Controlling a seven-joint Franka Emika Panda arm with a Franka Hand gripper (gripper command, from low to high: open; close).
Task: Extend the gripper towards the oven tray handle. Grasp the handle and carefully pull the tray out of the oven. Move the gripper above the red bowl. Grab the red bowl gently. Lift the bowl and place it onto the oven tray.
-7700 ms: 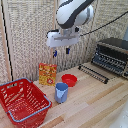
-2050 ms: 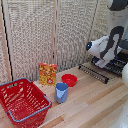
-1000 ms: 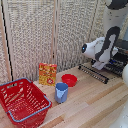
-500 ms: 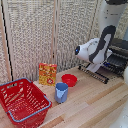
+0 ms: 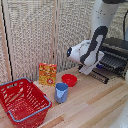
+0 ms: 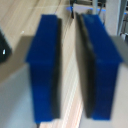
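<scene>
Hovering by the tray (image 5: 106,70) drawn out of the oven (image 5: 116,50), the end effector (image 6: 68,65) had its fingers (image 6: 45,65) nearly shut, apparently gripping the tray's edge; red bowl (image 5: 69,80) sat on table (image 5: 95,105) beside cup (image 5: 61,92).

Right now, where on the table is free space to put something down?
Bare wood lies in front of the red bowl and tray. It is crowded around the blue cup, red basket and yellow box.

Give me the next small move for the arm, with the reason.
Probably let go of the tray, then swing the gripper across to hover above the red bowl. The tray already juts out of the oven, the fingers are nearly shut, apparently on its edge, and the bowl sits untouched on the table.
</scene>
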